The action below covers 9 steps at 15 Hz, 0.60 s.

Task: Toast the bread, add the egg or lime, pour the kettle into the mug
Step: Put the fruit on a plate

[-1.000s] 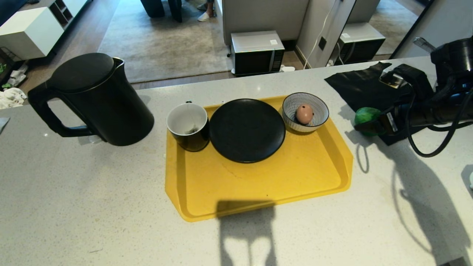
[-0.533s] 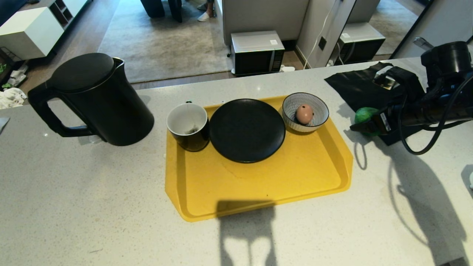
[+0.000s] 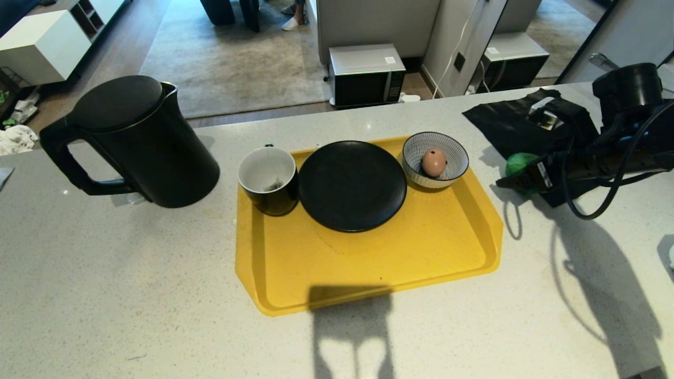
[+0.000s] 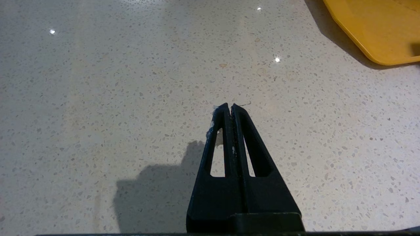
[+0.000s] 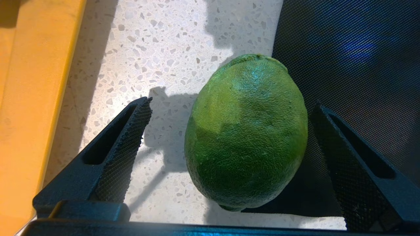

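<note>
Lime (image 5: 246,131) — on surface, at black mat's edge, just right of yellow tray (image 3: 474,210). My right tool (image 5: 229,108) spread wide, straddling it, no contact. Firm, round, pebbled skin — may roll; pinch across widest middle. Left tool (image 4: 229,109) closed, empty, parked.

counter (image 3: 131,295): pale speckled stone look, smooth, slight sheen
tray (image 3: 368,263): yellow plastic look, smooth, faintly scuffed
kettle (image 3: 137,142): black, matt
plate (image 3: 352,185): black, matt
mug (image 3: 268,181): black outside, glossy white inside
lime (image 5: 246,131): green, finely pebbled skin
mat (image 5: 354,65): black, fine woven texture
</note>
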Motion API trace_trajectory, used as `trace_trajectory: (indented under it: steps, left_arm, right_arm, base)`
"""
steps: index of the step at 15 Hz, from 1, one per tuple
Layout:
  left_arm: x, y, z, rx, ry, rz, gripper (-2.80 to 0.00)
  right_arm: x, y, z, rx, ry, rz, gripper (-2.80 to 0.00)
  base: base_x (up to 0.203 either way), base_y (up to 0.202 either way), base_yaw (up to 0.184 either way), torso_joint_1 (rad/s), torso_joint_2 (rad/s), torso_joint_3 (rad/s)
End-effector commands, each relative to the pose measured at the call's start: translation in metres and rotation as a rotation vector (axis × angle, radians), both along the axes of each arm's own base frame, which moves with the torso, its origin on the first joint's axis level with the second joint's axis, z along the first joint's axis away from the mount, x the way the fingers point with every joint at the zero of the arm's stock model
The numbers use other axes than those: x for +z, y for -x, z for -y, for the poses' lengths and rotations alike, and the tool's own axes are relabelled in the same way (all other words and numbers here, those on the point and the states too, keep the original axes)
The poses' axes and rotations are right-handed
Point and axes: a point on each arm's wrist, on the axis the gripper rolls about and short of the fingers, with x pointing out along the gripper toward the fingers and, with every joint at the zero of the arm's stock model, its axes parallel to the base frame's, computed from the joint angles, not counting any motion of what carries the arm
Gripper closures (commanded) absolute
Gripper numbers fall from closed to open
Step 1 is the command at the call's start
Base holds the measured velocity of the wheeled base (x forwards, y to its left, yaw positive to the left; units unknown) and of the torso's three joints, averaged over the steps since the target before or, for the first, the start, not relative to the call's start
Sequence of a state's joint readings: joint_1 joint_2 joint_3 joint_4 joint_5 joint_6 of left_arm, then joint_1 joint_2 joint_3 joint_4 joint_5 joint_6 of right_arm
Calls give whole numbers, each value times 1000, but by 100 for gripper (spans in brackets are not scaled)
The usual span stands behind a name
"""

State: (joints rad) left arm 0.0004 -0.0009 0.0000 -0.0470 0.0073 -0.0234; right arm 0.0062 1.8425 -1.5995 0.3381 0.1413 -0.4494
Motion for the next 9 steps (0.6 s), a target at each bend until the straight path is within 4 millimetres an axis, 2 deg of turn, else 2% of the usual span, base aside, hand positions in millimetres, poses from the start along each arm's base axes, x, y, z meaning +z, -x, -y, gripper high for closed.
trace_trajectory:
  steps: [1, 2, 3, 9]
  left_arm:
    - [-5, -1, 0, 0, 1, -16, 0]
    - [-5, -1, 0, 1, 1, -16, 0]
    - [-5, -1, 0, 0, 1, -16, 0]
    - [-5, -1, 0, 1, 1, -16, 0]
  right_arm:
    - [0, -1, 0, -10, 12, 0, -280]
    - [-1, -3, 1, -22, 20, 0, -280]
    - [0, -4, 1, -25, 22, 3, 0]
    - [-4, -5, 1, -24, 22, -11, 0]
  base:
    - [0, 0, 0, 0, 0, 0]
    - [0, 0, 0, 0, 0, 0]
    - [0, 0, 0, 0, 0, 0]
    - [0, 0, 0, 0, 0, 0]
